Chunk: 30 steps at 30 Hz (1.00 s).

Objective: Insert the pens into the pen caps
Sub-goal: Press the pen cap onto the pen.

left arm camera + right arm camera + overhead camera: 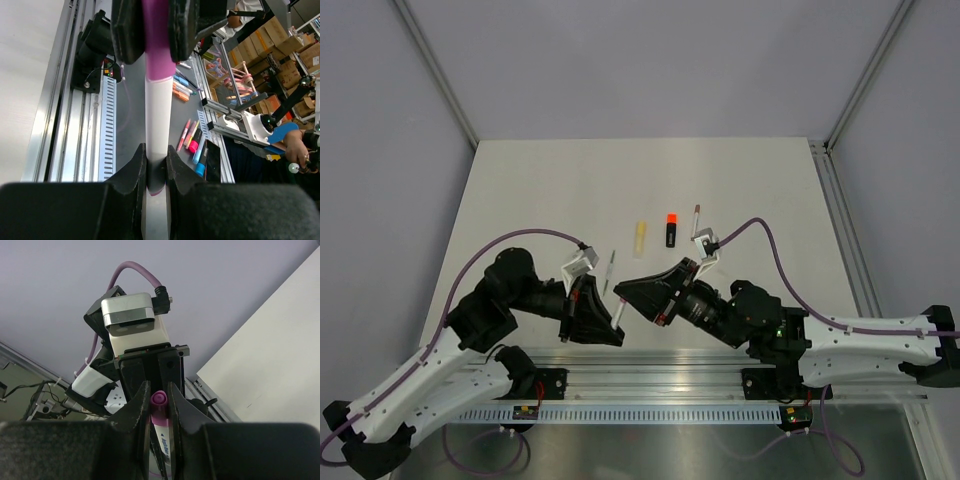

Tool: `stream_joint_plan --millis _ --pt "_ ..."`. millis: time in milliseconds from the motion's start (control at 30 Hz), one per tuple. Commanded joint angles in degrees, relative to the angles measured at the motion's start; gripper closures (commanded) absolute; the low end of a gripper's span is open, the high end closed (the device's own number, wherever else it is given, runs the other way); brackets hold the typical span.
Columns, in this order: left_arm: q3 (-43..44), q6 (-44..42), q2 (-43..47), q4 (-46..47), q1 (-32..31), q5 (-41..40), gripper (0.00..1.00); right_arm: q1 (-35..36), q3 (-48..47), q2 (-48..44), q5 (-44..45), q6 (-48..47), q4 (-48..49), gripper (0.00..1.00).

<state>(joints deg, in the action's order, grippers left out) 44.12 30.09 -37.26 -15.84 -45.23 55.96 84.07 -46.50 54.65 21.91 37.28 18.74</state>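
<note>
In view: from top, white pen (158, 115) visible betw. L gripper (156, 162) & R gripper (159, 394).
Pen look: white, purple cap (159, 400) at 1 end.
Where: up off table (540, 200), near front edge.
L gripper: pinching white end.
R gripper: pinching purple cap.

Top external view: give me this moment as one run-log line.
stage: capping mid-air | left gripper: shut on white pen | right gripper: shut on purple cap | table: yellow highlighter, black highlighter
</note>
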Motion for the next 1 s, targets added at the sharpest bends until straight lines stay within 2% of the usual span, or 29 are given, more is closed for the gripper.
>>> stream_joint_plan --millis 0,133,200,267,367,433,500,567,667,800,867,967 --pt "7.8 0.2 -0.6 23.0 4.6 -12.5 1.0 7.2 5.7 9.7 -14.0 5.6 -23.4 1.0" --pt "7.7 -0.3 -0.7 22.2 5.4 -12.9 1.0 7.4 2.0 6.1 -11.6 1.6 -24.2 1.0" --pt "8.1 -0.2 -1.2 22.6 6.1 -12.5 1.0 8.0 0.2 13.2 -12.7 2.6 -25.1 1.0" --pt "8.3 1.3 -1.2 24.4 8.3 -11.1 1.0 10.3 -0.4 14.8 -10.6 4.0 -27.5 1.0" --pt "8.0 1.9 -1.1 24.6 10.5 -9.8 1.0 10.5 3.6 5.1 -7.1 4.8 -27.3 1.0" --pt "7.5 2.5 -1.4 25.9 11.2 -9.4 1.0 10.6 5.7 6.1 -9.3 6.7 -24.9 1.0" --pt "7.7 3.0 -2.3 26.2 12.4 -9.1 1.0 12.7 1.9 11.6 -7.0 8.9 -30.9 1.0" --pt "8.5 0.5 -2.4 22.4 12.6 -10.4 1.0 14.0 -1.1 10.7 -4.3 8.8 -35.7 1.0" --pt "8.6 -0.3 -2.5 21.6 12.6 -11.8 1.0 14.3 -3.9 9.7 -2.9 11.0 -39.6 1.0" --pt "7.2 1.0 -2.6 23.7 12.6 -12.3 1.0 15.4 -11.8 18.8 -0.1 13.0 -47.2 1.0" --pt "6.9 1.3 -1.9 24.0 12.6 -12.5 1.0 15.4 -12.0 18.8 0.9 13.3 -46.6 1.0" --pt "6.0 2.6 -1.9 26.4 12.6 -12.5 1.0 15.5 -8.6 18.3 0.4 14.4 -40.2 1.0"
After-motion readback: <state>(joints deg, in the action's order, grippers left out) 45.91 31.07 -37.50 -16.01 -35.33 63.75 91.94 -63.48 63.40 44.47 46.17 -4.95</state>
